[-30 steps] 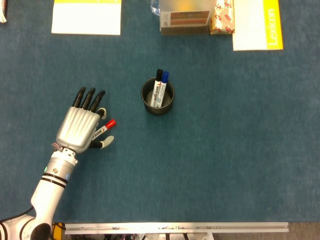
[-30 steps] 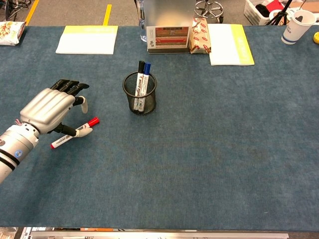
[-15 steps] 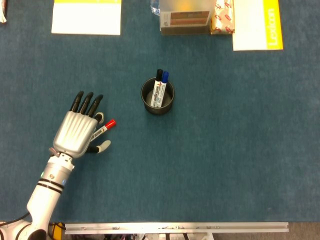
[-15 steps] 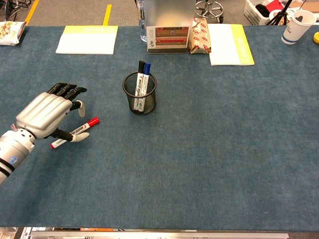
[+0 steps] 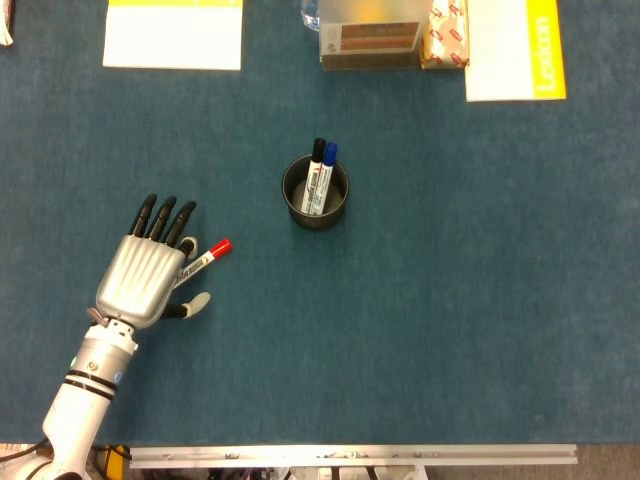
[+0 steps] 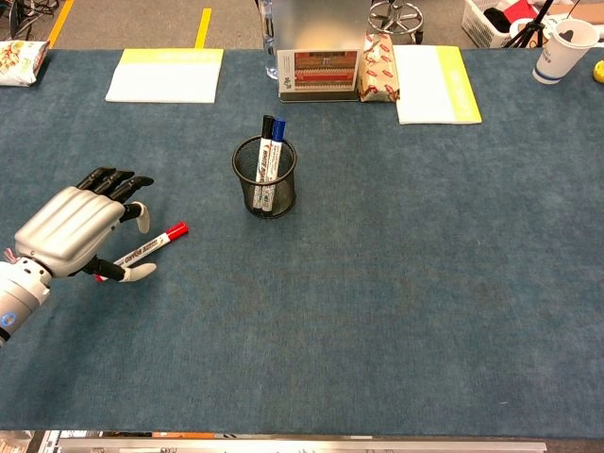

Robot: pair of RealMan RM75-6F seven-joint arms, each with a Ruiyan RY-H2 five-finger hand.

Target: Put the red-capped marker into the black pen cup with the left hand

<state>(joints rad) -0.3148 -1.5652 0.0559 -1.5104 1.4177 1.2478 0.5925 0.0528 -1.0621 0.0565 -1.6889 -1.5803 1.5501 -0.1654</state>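
Note:
The red-capped marker (image 5: 203, 260) (image 6: 149, 246) lies flat on the blue table cloth, its cap pointing to the back right. My left hand (image 5: 140, 280) (image 6: 68, 226) rests on the table at the marker's rear end, palm down with fingers spread, and holds nothing. Its thumb sits just on the near side of the marker's barrel. The black mesh pen cup (image 5: 298, 213) (image 6: 265, 196) stands upright to the right of the hand and farther back. A black-capped and a blue-capped marker stand inside it. My right hand shows in neither view.
Along the back edge lie a yellow-and-white pad (image 5: 173, 32), a box (image 5: 370, 35), a snack packet (image 6: 380, 66) and a yellow book (image 5: 515, 48). A paper cup (image 6: 566, 47) stands at the far back right.
My left hand has drawn back toward the near left edge, uncovering more of the marker. The marker has stayed where it was.

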